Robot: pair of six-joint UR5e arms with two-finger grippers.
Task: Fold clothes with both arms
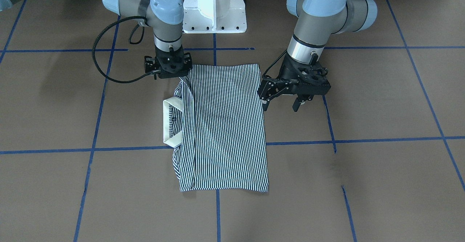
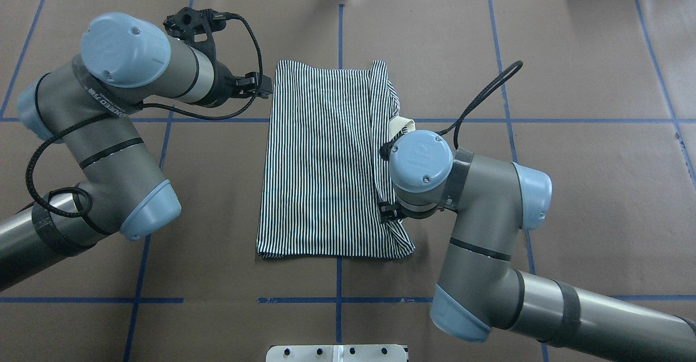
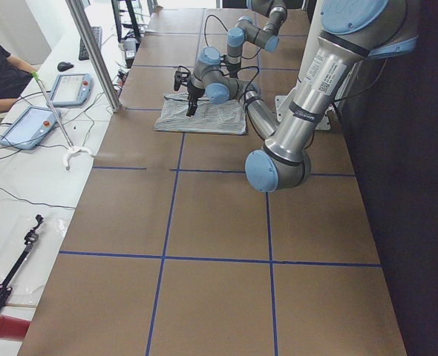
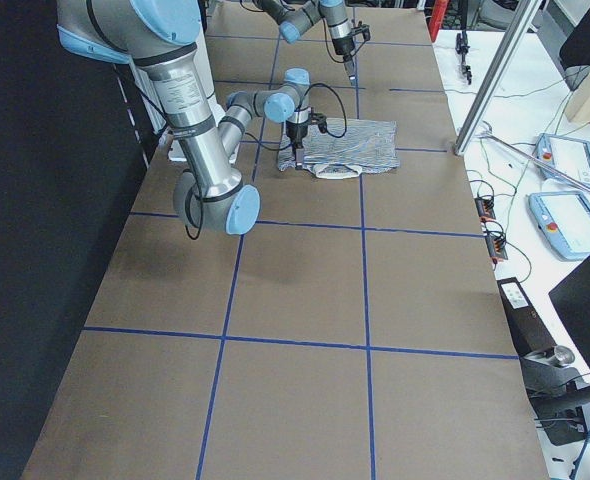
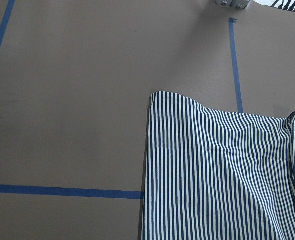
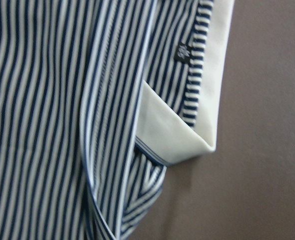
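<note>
The striped shirt (image 1: 225, 125) lies flat on the brown table, folded lengthwise into a tall rectangle. Its cream collar (image 1: 170, 122) sticks out on the robot's right side. My right gripper (image 1: 170, 73) points straight down onto the shirt's corner nearest the base, on the collar side. Its fingers are hidden under its body, so I cannot tell their state. The right wrist view shows the collar (image 6: 207, 100) and striped folds very close. My left gripper (image 1: 280, 104) hangs open above the table just beside the shirt's opposite edge, holding nothing. The left wrist view looks down on a shirt corner (image 5: 222, 170).
The white pedestal base (image 1: 214, 9) stands just behind the shirt. Blue tape lines (image 1: 218, 144) grid the brown table. A metal pole (image 3: 93, 52), tablets (image 3: 70, 87) and a seated person (image 3: 0, 74) are along a white side bench.
</note>
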